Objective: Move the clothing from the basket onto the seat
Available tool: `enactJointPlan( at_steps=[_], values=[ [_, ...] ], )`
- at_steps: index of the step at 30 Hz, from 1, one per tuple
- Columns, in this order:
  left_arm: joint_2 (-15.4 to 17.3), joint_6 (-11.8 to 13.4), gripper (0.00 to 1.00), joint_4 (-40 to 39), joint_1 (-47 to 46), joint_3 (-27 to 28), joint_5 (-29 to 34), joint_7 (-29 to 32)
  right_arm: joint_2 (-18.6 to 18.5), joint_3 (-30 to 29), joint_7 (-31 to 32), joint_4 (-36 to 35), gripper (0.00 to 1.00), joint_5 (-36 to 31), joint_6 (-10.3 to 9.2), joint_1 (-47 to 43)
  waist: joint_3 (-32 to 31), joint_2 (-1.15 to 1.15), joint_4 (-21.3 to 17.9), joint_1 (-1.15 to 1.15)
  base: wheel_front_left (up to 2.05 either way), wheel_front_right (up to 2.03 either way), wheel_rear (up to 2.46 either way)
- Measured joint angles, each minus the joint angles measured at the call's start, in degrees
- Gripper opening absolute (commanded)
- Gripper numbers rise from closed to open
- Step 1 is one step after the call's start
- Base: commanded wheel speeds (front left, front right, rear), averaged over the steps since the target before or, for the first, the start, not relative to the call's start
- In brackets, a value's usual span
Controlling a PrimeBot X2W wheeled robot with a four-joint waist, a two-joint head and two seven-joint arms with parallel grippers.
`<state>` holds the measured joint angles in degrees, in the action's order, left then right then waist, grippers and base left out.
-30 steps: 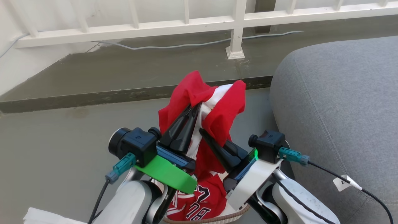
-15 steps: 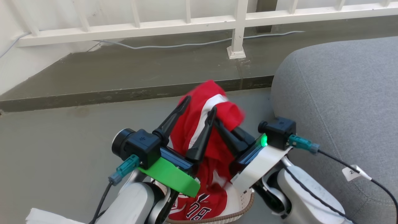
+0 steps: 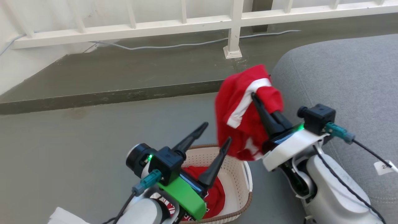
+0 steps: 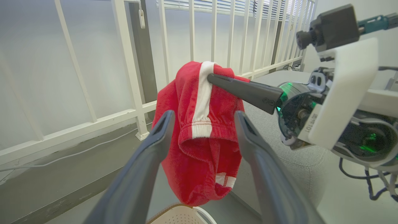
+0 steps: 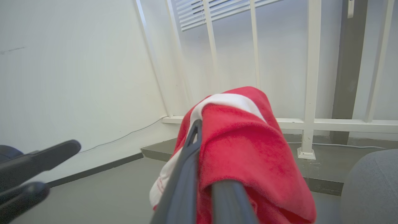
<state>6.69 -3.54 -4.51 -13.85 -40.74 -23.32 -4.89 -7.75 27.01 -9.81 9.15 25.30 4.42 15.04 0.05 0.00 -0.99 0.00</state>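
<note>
My right gripper (image 3: 254, 95) is shut on a red garment with a white stripe (image 3: 239, 109), which hangs in the air just left of the grey seat (image 3: 342, 81). The garment (image 5: 248, 149) drapes over the right fingers (image 5: 189, 161). My left gripper (image 3: 217, 132) stands open with nothing in it, above the cream basket (image 3: 231, 168). In the left wrist view the garment (image 4: 199, 149) hangs a little beyond the open left gripper (image 4: 204, 113), apart from its fingers. A second red garment with print (image 3: 214, 193) lies in the basket, partly hidden by the left arm.
A white railing (image 3: 233, 28) stands on a raised concrete step (image 3: 124, 77) along the back, with a grey cable (image 3: 174, 46) on it. A cable with a paper tag (image 3: 384, 166) trails from the right wrist over the seat. White paper (image 3: 65, 217) lies at lower left.
My left gripper has opened, let go of the striped garment and dropped back over the basket. The right gripper has carried the garment to the right, toward the seat.
</note>
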Motion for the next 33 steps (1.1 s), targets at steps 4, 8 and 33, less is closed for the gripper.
enactJointPlan(
  at_steps=[4, 8, 33],
  values=[
    [0.3, 0.0, 1.00, 0.0, 0.8, -0.6, 0.4, 0.7, -0.8, -1.4, -0.3, 0.8, 0.00, 0.3, -0.53, 0.0, 0.2, 0.00, -0.6, 0.00, 0.00, 0.00, 0.00],
    [0.4, -0.4, 1.00, 0.0, 1.2, -1.6, 0.4, 1.3, -1.5, -3.0, -0.6, 1.8, 0.00, 0.8, -1.09, -0.1, 0.6, 0.00, -1.5, 0.00, 0.00, 0.00, 0.00],
    [1.4, -0.4, 1.00, -2.4, 0.7, -2.3, 3.9, 4.1, -1.6, -8.7, -2.4, 3.5, 0.00, 4.0, -2.89, 0.0, 8.2, 0.00, -10.6, 0.00, 0.00, 0.00, 0.00]
  ],
)
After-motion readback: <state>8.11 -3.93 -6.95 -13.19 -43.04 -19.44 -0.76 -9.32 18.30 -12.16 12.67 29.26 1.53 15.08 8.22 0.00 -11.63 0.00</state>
